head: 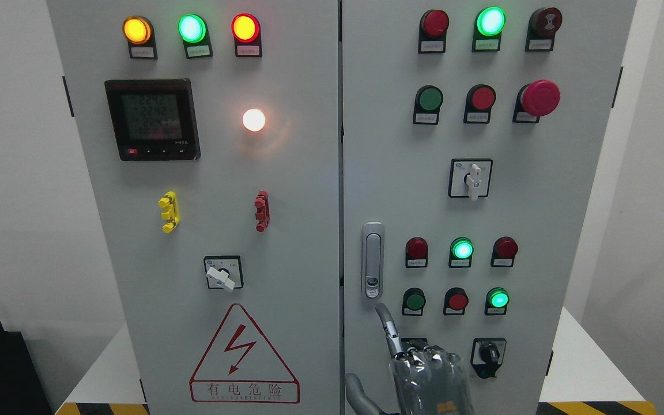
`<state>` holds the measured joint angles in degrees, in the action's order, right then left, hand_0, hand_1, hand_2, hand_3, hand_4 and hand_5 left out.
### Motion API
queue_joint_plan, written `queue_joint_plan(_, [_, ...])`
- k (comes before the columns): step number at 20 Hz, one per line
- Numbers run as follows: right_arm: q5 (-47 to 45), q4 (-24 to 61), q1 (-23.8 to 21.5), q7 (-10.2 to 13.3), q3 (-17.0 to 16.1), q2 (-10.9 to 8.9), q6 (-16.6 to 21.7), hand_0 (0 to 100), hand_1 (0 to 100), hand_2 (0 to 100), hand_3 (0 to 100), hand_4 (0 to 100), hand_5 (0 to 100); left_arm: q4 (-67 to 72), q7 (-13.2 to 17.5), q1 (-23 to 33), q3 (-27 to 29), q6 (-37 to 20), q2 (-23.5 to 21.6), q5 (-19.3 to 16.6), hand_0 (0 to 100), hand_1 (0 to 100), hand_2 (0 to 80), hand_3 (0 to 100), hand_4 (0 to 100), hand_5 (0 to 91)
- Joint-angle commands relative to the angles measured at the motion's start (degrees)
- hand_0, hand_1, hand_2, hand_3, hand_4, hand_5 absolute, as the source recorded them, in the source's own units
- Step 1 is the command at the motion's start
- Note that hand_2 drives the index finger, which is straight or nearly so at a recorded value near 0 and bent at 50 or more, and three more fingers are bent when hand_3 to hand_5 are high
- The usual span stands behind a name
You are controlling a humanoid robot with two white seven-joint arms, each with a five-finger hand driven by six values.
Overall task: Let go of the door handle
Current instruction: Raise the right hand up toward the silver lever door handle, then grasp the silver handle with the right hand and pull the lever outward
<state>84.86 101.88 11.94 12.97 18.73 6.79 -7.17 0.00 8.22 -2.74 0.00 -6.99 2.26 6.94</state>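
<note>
The grey door handle (372,260) is a slim upright latch with a round lock at its foot, flush against the left edge of the cabinet's right door (539,219). My right hand (391,353) rises from the bottom edge just below it, its back towards me. The index finger (385,324) points up, its tip a little under the handle's foot and not touching it. The thumb (355,387) sticks out to the left, and the other fingers bend towards the door. The hand holds nothing. My left hand is out of view.
Both cabinet doors are closed, with the seam (340,173) just left of the handle. Pilot lamps and push buttons (461,249) crowd the panel right of the handle. A black rotary switch (489,353) sits right of my hand. The left door carries a meter (152,119) and a warning triangle (244,356).
</note>
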Motion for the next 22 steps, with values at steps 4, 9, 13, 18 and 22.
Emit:
queue_joint_plan(4, [1.98, -4.84, 3.44, -2.15, 0.87, 1.12, -1.35, 32, 22, 0, 100, 93, 100, 0.97, -0.04, 0.02, 0.62, -0.04, 0.03, 0.00, 12, 39, 0.0, 0, 0, 0.0])
queue_joint_plan(9, [2.06, -5.19, 4.50, -2.68, 0.61, 1.12, -1.44, 33, 22, 0, 100, 93, 100, 0.97, -0.04, 0.02, 0.62, 0.05, 0.03, 0.00, 12, 39, 0.0, 0, 0, 0.0])
queue_joint_plan(13, [2.06, -5.64, 5.38, -2.69, 0.43, 1.12, -2.05, 33, 22, 0, 100, 93, 100, 0.97, -0.04, 0.02, 0.62, 0.05, 0.03, 0.00, 12, 39, 0.0, 0, 0, 0.0])
queue_joint_plan(18, [1.98, -5.64, 5.38, -2.77, 0.43, 1.29, -2.23, 33, 21, 0, 100, 93, 100, 0.97, -0.04, 0.02, 0.62, -0.04, 0.03, 0.00, 12, 39, 0.0, 0, 0, 0.0])
queue_joint_plan(22, [1.98, -5.64, 5.29, -2.77, 0.34, 1.30, -2.32, 33, 21, 0, 100, 93, 100, 0.97, -0.04, 0.02, 0.62, 0.05, 0.03, 0.00, 12, 39, 0.0, 0, 0, 0.0])
